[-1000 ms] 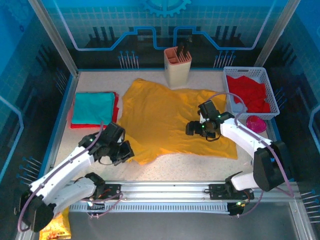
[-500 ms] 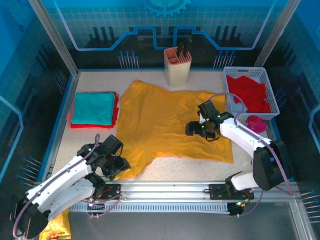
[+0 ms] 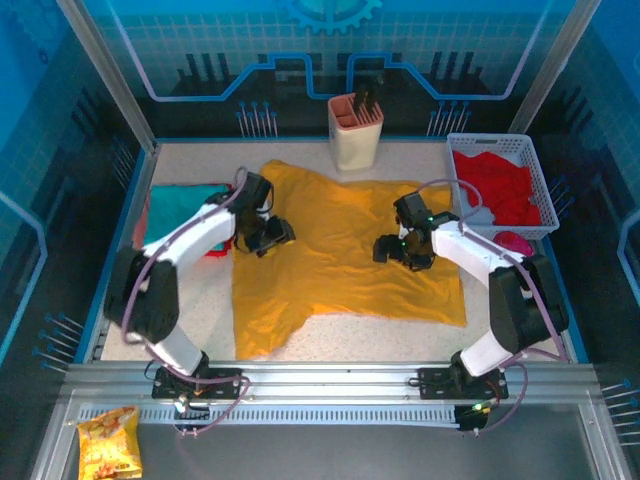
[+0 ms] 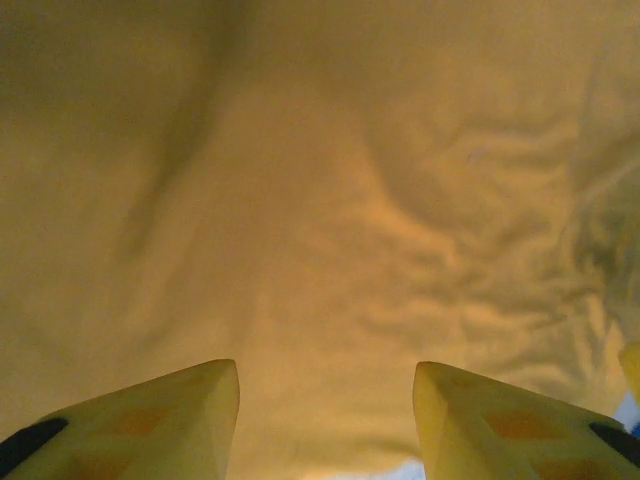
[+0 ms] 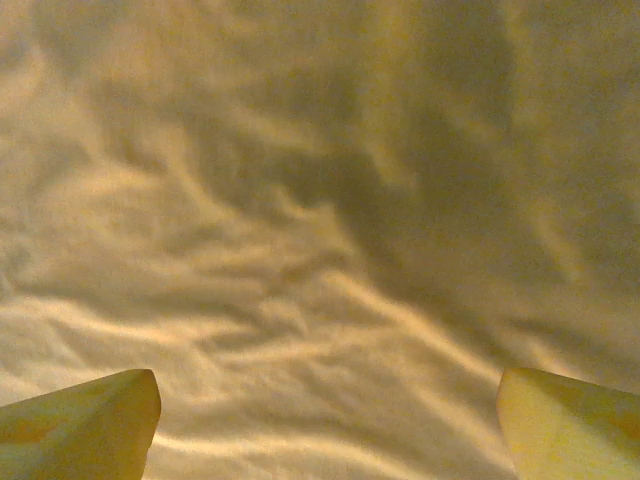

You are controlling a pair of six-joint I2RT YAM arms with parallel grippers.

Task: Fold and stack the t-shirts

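The mustard-yellow t-shirt [image 3: 340, 250] lies spread flat across the middle of the table. My left gripper [image 3: 268, 236] hovers over its far left part, jaws open, with only yellow cloth [image 4: 320, 200] beyond the fingertips [image 4: 215, 390]. My right gripper [image 3: 393, 250] is over the shirt's right half, open wide above wrinkled cloth [image 5: 300, 250], holding nothing. A folded teal t-shirt [image 3: 180, 212] lies on a red one [image 3: 218, 248] at the left. More red cloth [image 3: 495, 185] fills the white basket.
A beige holder [image 3: 355, 132] stands at the back centre. The white basket [image 3: 538, 180] is at the back right, with a pink object [image 3: 512, 242] in front of it. A snack bag [image 3: 108, 442] lies off the table at the near left.
My left gripper opened, let go of the shirt's near left hem after dragging it forward, and swung up to the shirt's far left part. The right arm barely moved.
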